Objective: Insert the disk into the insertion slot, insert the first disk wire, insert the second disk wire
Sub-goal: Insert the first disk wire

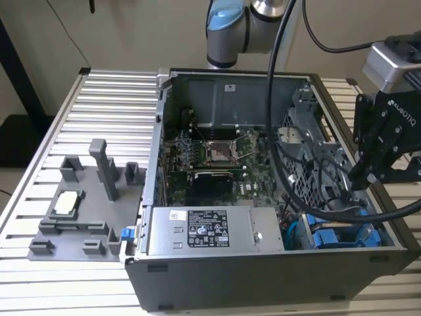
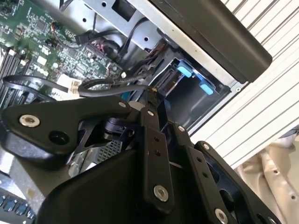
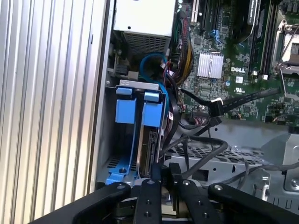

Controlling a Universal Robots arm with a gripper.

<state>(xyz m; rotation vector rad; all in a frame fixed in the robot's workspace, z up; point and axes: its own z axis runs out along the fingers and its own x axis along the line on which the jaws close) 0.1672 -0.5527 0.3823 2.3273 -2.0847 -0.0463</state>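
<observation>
The disk (image 3: pixel 148 150) stands on edge in the insertion slot (image 3: pixel 111 164), clipped in its blue carrier (image 3: pixel 152 111), with a second blue carrier (image 3: pixel 125 111) beside it. In the exterior view the blue carriers (image 1: pixel 337 236) sit at the near corner of the case on the exterior view's right. My gripper (image 3: pixel 166 175) hovers just over the disk's end, its fingers (image 2: pixel 150 112) pressed close together on the end of a black disk wire (image 3: pixel 202 159). That wire (image 2: pixel 110 87) curves away from the fingertips. From the exterior view, the gripper (image 1: pixel 360 179) reaches in over the case wall.
An open computer case (image 1: pixel 164 197) lies on a ribbed metal table (image 1: pixel 99 105). Inside are a green motherboard (image 1: pixel 217 158), a silver power-supply box (image 1: pixel 210 230), a perforated metal wall (image 3: pixel 210 153) and loose cables (image 1: pixel 296 178). A grey fixture plate (image 1: pixel 85 210) sits on the exterior view's left.
</observation>
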